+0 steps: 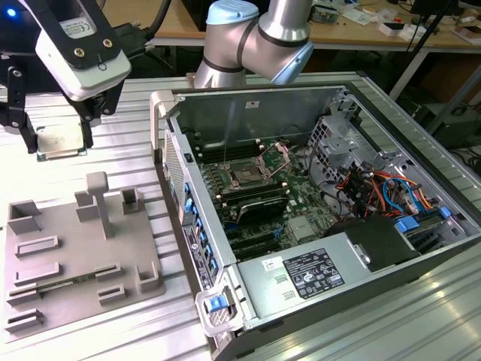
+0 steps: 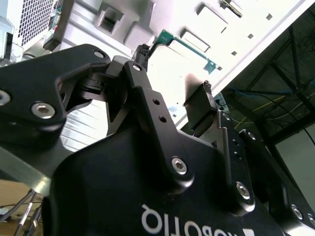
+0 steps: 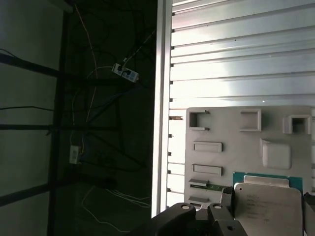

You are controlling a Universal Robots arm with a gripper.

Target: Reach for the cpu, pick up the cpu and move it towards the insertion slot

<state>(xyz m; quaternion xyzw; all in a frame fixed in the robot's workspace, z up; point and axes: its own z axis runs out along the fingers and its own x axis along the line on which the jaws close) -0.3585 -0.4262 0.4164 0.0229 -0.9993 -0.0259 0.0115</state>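
Exterior view: the pincer (image 1: 58, 138) hangs over the far part of the surface (image 1: 128, 113) at the exterior view's left, clenched on the cpu (image 1: 59, 144). A black finger (image 1: 28, 137) presses against each of two opposite sides of the chip, which lies flat and level with its silvery face up and a thin green rim round it. The cpu is held just beyond the far edge of the grey fixture plate (image 1: 68, 248), which rests on the ribbed metal surface nearer its front edge.

An open computer case (image 1: 316, 98) takes up the surface at the exterior view's right. Inside it, on the green board, sits the insertion slot (image 1: 248, 174), a square with a dark centre and a metal frame. It is well apart from the cpu, with the case's side wall between them. The arm (image 1: 255, 37) bends above the case's far wall.

From the first wrist view the cpu's metal face (image 3: 268, 206) overlaps one corner of the fixture plate (image 3: 231, 132), hiding some of its raised blocks, and a dark finger (image 3: 225, 196) touches the chip's side. The second wrist view looks along the pincer's black body. There the chip's green edge (image 2: 187, 47) runs between the two ribbed fingertips (image 2: 207, 88).
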